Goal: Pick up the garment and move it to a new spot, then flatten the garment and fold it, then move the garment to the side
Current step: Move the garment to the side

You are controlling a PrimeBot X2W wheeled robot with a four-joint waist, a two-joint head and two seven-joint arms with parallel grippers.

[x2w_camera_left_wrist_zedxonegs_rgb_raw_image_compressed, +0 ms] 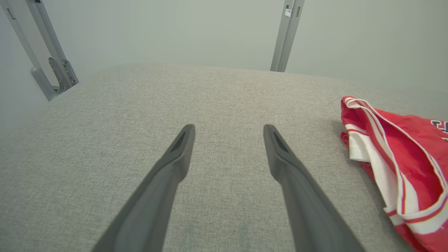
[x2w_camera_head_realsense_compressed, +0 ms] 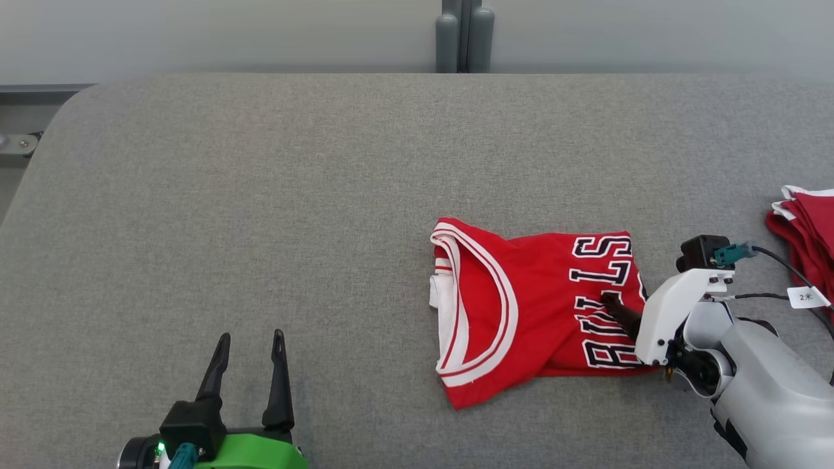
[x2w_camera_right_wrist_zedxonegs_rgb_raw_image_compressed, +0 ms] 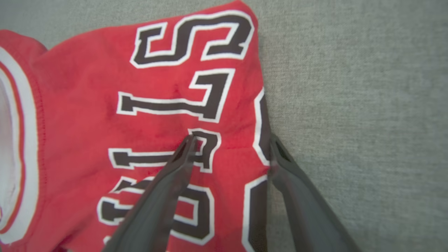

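Observation:
A red jersey [x2w_camera_head_realsense_compressed: 521, 306] with white trim and dark "BULLS" lettering lies folded on the grey table [x2w_camera_head_realsense_compressed: 260, 195], right of centre. My right gripper [x2w_camera_head_realsense_compressed: 629, 305] is open at the jersey's right edge. In the right wrist view, one finger [x2w_camera_right_wrist_zedxonegs_rgb_raw_image_compressed: 175, 168] rests over the lettering of the jersey [x2w_camera_right_wrist_zedxonegs_rgb_raw_image_compressed: 87, 87] and the other sits at the fold's edge, so the right gripper [x2w_camera_right_wrist_zedxonegs_rgb_raw_image_compressed: 231, 140] straddles that edge. My left gripper [x2w_camera_head_realsense_compressed: 251, 335] stands open near the front left, with nothing between its fingers. In the left wrist view the left gripper [x2w_camera_left_wrist_zedxonegs_rgb_raw_image_compressed: 229, 129] hovers over bare cloth, with the jersey [x2w_camera_left_wrist_zedxonegs_rgb_raw_image_compressed: 413, 147] off to its right.
A stack of red garments [x2w_camera_head_realsense_compressed: 808, 221] lies at the table's right edge, behind my right arm's cable and a white tag [x2w_camera_head_realsense_compressed: 806, 297]. Grey posts [x2w_camera_head_realsense_compressed: 464, 36] stand behind the far edge. The table's rounded left corner [x2w_camera_head_realsense_compressed: 71, 104] borders a metal frame [x2w_camera_left_wrist_zedxonegs_rgb_raw_image_compressed: 52, 70].

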